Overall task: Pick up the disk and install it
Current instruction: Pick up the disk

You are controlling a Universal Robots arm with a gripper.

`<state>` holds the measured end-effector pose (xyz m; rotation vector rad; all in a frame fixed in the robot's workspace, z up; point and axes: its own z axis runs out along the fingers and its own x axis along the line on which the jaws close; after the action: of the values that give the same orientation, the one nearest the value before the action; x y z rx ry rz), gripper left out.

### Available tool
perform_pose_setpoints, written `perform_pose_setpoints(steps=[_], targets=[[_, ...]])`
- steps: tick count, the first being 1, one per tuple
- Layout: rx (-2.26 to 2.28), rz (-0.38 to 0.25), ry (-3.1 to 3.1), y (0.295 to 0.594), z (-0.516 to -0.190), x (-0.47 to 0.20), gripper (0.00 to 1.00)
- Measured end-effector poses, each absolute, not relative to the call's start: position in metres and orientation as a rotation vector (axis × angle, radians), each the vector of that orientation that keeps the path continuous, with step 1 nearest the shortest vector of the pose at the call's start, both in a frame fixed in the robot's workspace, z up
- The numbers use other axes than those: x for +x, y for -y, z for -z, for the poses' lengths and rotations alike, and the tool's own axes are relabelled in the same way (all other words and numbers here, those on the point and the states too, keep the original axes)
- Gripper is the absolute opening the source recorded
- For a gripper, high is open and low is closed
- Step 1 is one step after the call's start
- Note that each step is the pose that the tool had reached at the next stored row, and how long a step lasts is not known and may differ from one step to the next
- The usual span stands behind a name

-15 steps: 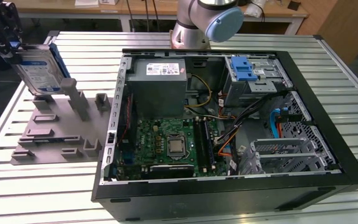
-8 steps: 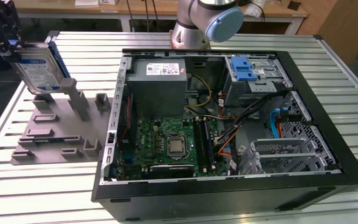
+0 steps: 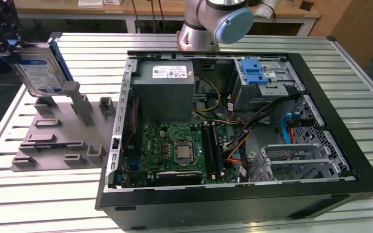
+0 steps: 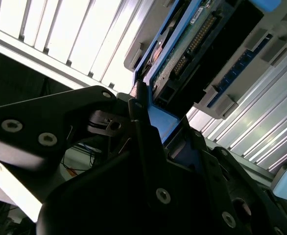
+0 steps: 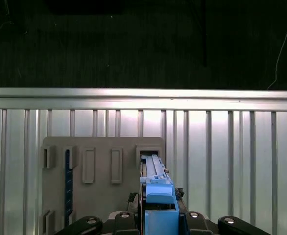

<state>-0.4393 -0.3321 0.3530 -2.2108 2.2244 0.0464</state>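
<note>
The disk point(image 3: 41, 73), a silver hard drive with a white-and-blue label and a blue rail frame, hangs on edge at the exterior view's far left. It is over the back of the grey fixture plate point(image 3: 50, 141). My gripper point(image 3: 13, 47) is shut on its upper edge. I cannot tell whether the disk's lower edge touches the fixture posts. In the second wrist view the black fingers point(image 4: 142, 115) clamp the blue rail of the disk point(image 4: 192, 46). The first wrist view looks down along the disk point(image 5: 155, 188) to the fixture slot point(image 5: 149, 149) beneath it.
An open black computer case point(image 3: 342, 145) lies to the exterior view's right of the fixture. Inside are a grey power-supply box point(image 3: 163, 85), a motherboard point(image 3: 177, 148) and a blue latch on a metal cage point(image 3: 256, 73). The arm's base point(image 3: 206, 22) stands behind it. The table point(image 3: 37, 199) is slatted aluminium.
</note>
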Motion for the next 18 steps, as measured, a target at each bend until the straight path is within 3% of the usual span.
perform_pose_setpoints(steps=[18], targets=[[-2.211, -0.046, -2.224, 0.3322, -0.3620, -0.4393, 0.36]])
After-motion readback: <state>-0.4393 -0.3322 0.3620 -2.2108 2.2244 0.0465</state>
